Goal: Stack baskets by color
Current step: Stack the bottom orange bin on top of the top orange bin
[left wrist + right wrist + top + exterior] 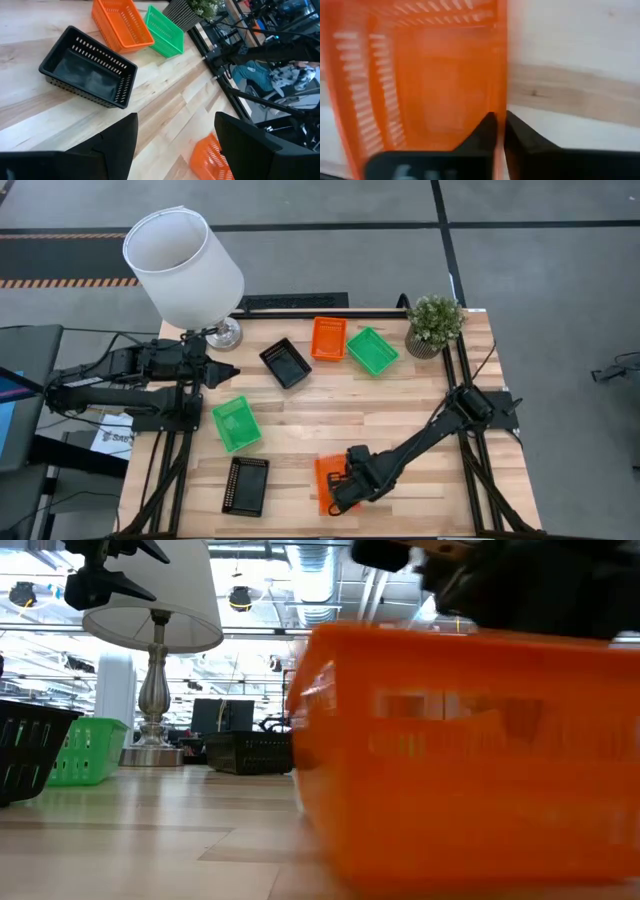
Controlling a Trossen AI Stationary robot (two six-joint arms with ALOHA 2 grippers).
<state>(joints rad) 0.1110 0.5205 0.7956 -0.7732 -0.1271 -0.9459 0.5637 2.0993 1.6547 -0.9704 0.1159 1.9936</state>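
My right pincer [500, 131] is clenched on the thin side wall of an orange plastic mesh basket [330, 480], one finger inside the wall and one outside, near the front edge of the wooden table [400, 405]. The basket itself lies under and around my fingers; I cannot tell whether it sits flat or is already lifted slightly.

The grip is only on one rim, so I judge the basket could swing, tilt or slip free once raised, since the perforated wall is thin and flexible.

Farther out from this pincer, toward the left, lie a black mesh basket [246, 485] and a bright green mesh basket [236, 423], well apart from mine. Beyond them, near the table's far edge, a second black basket [286, 363], a second orange basket [328, 338] and a second green basket [372, 350] sit close together. If I carry mine to the far orange one, a tilted basket may catch its rim or knock the green neighbour just beside it, or the small potted plant [434, 323].

My left pincer [175, 145] waits released near the white lampshade [183, 265].
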